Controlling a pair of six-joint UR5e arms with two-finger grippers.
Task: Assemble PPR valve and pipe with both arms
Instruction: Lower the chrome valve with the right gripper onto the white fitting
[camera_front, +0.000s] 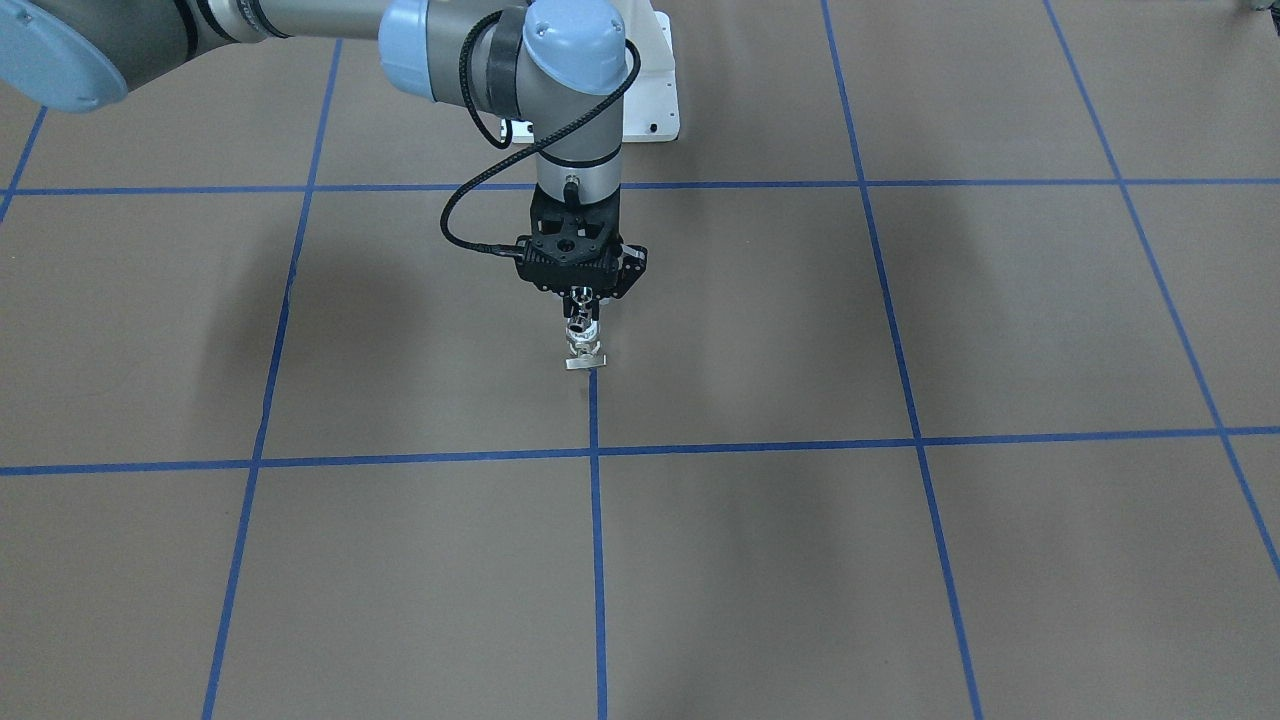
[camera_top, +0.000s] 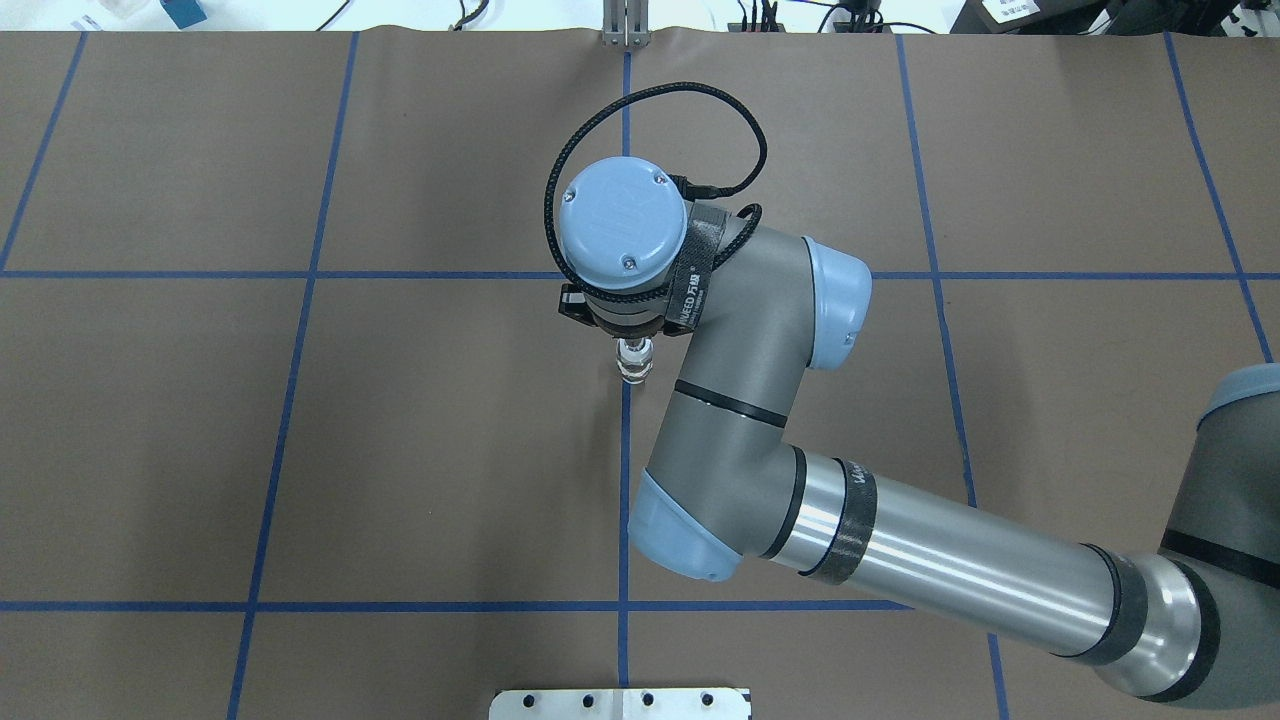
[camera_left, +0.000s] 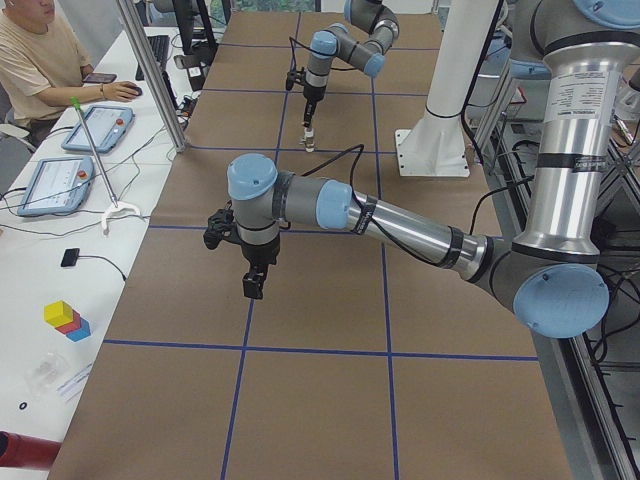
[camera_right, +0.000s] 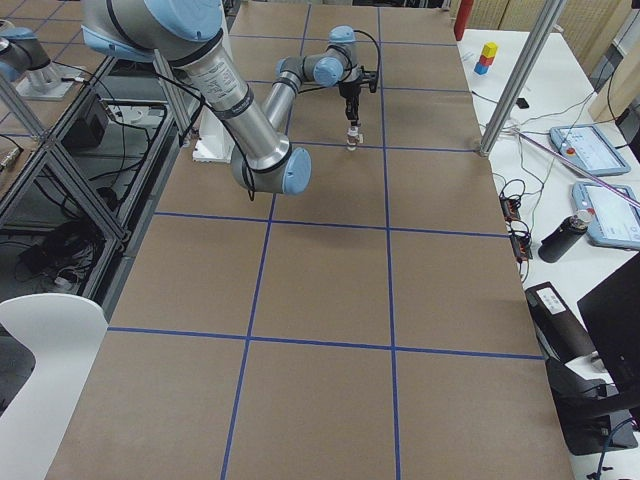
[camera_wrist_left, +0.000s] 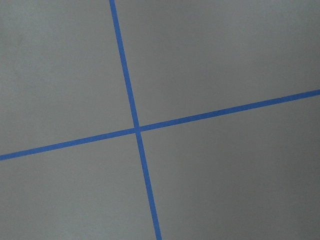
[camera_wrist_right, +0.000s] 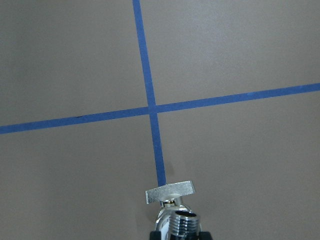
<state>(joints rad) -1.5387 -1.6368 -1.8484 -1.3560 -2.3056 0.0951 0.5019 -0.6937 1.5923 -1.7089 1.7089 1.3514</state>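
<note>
My right gripper (camera_front: 581, 300) points straight down over the central blue line and is shut on the PPR valve (camera_front: 583, 345). The valve hangs below the fingers with its flat tab lowest, close over the table. In the right wrist view the tab (camera_wrist_right: 170, 191) sits in front of a chrome threaded part (camera_wrist_right: 182, 222); I cannot tell whether that part is the pipe. The overhead view shows the valve (camera_top: 634, 362) under the wrist. My left gripper (camera_left: 255, 280) shows only in the exterior left view, hanging over the table far from the valve, and I cannot tell its state.
Brown paper with blue tape grid lines (camera_front: 596, 450) covers the table. The white pedestal (camera_front: 650, 90) stands behind the right gripper. The left wrist view shows only a tape crossing (camera_wrist_left: 136, 130). An operator with tablets (camera_left: 60, 180) sits beside the table.
</note>
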